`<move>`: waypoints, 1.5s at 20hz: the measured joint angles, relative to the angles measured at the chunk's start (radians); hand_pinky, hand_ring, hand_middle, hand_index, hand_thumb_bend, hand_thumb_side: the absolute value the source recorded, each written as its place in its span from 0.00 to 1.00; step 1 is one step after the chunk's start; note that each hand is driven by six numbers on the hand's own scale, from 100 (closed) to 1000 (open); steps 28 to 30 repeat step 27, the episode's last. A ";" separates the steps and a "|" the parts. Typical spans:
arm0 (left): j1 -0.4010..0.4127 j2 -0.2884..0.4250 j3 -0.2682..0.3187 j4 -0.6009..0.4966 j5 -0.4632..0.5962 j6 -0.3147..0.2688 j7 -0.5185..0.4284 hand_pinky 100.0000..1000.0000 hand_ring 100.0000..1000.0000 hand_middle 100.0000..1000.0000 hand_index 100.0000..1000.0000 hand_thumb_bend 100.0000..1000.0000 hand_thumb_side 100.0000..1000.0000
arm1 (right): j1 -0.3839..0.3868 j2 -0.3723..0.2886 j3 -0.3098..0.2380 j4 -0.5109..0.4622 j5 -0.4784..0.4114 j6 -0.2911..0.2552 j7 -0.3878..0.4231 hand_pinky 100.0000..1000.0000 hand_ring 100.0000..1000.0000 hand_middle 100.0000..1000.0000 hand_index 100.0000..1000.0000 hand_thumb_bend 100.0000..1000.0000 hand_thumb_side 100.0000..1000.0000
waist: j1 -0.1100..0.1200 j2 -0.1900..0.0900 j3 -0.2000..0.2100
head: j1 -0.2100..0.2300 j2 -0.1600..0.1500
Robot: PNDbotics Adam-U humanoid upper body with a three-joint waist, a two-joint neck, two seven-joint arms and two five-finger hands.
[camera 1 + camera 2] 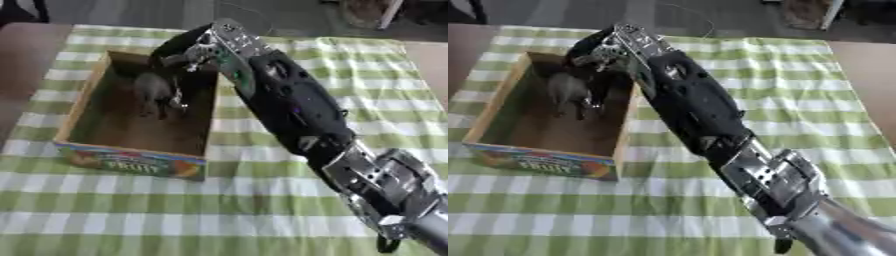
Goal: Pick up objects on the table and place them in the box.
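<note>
Right robot hand [188, 52] reaches over the box's [80, 107] far corner, a grey object [154, 92] directly beneath, inside the box.

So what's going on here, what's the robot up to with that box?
The robot's right arm reaches in from the lower right, across the green checked tablecloth, and its right hand hangs over the open cardboard box at the left of the table. Below the fingers, inside the box, is a dark grey object; its shape is hard to make out, and whether the fingers are holding it or have let go cannot be told. The left hand is not in view.
</note>
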 measured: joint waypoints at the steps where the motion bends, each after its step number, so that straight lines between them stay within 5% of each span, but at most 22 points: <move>1: 0.000 0.000 0.000 0.000 0.000 0.000 0.000 0.28 0.32 0.68 0.52 0.00 0.78 | 0.000 0.000 0.000 -0.002 -0.018 0.002 0.002 1.00 1.00 1.00 1.00 0.50 0.43 | 0.000 0.000 0.000 | 0.000 0.000; 2: 0.000 0.000 0.000 0.000 0.000 0.000 0.000 0.28 0.32 0.68 0.52 0.00 0.78 | 0.000 0.000 0.000 -0.003 -0.031 0.003 0.003 1.00 1.00 1.00 1.00 0.57 0.44 | 0.000 0.000 0.000 | 0.000 0.000; 3: -0.001 0.000 0.000 0.000 0.000 0.000 0.000 0.28 0.32 0.68 0.52 0.00 0.78 | 0.000 -0.001 0.000 -0.004 -0.039 0.004 0.004 1.00 1.00 1.00 1.00 0.76 0.52 | 0.000 0.000 0.000 | 0.000 0.000; 7: -0.001 0.000 0.000 0.000 0.000 0.000 0.000 0.28 0.32 0.68 0.52 0.00 0.78 | 0.000 -0.008 0.006 -0.005 -0.031 0.011 0.011 1.00 1.00 1.00 1.00 0.79 0.61 | 0.000 0.000 0.000 | -0.001 -0.003; 14: -0.001 0.000 0.000 0.000 0.000 0.000 0.000 0.28 0.32 0.68 0.52 0.00 0.78 | 0.000 -0.013 0.001 -0.058 -0.032 0.012 -0.013 1.00 1.00 1.00 1.00 0.60 0.64 | 0.000 -0.001 -0.001 | -0.001 -0.003; 18: -0.001 0.000 0.000 0.000 0.000 0.000 0.000 0.28 0.32 0.68 0.52 0.00 0.78 | 0.002 -0.042 -0.008 -0.153 -0.068 0.027 -0.035 0.98 1.00 1.00 1.00 0.45 0.74 | 0.001 -0.007 -0.006 | 0.003 -0.003; 23: -0.001 0.000 0.000 0.000 0.000 0.000 0.001 0.28 0.32 0.68 0.52 0.00 0.78 | 0.023 -0.106 -0.021 -0.330 -0.122 0.082 -0.096 0.95 0.99 0.96 1.00 0.07 0.93 | 0.004 -0.016 -0.013 | 0.016 -0.002; 27: 0.000 0.001 0.000 0.000 0.000 -0.001 0.006 0.28 0.32 0.68 0.52 0.00 0.78 | 0.057 -0.163 -0.050 -0.471 -0.175 0.169 -0.172 0.94 0.96 0.93 0.99 0.00 1.00 | 0.010 -0.021 -0.020 | 0.028 0.005; 30: 0.000 0.001 0.000 0.000 0.000 -0.001 0.006 0.28 0.32 0.68 0.52 0.00 0.78 | 0.057 -0.163 -0.050 -0.471 -0.175 0.169 -0.172 0.94 0.96 0.93 0.99 0.00 1.00 | 0.010 -0.021 -0.020 | 0.028 0.005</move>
